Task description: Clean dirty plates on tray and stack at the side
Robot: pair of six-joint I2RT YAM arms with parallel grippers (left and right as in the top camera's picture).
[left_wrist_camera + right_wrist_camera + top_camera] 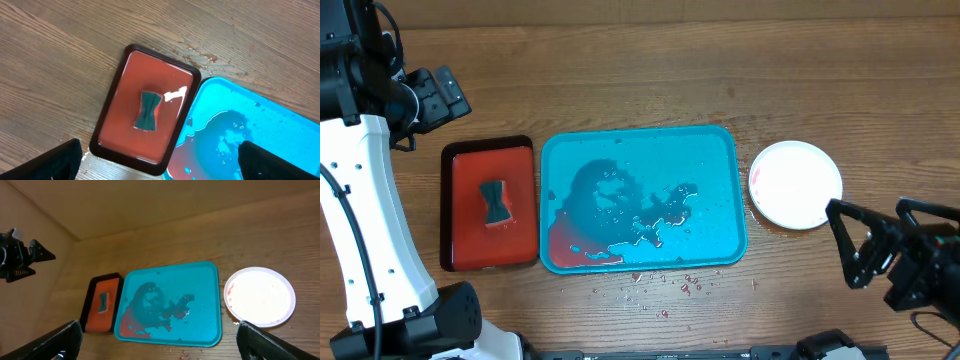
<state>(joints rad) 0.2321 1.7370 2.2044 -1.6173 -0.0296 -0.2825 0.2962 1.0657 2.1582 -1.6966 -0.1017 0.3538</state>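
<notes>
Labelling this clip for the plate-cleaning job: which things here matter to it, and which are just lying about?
Job: turquoise tray, wet and sauce-smeared; white plate beside it; dark sponge, likely the cleaner.
Lying about: red tray under the sponge; red spatters on the table.

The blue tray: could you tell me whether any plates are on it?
Empty of plates: the blue tray holds only a reddish puddle; the white plate sits beside it, outside the rim.
</notes>
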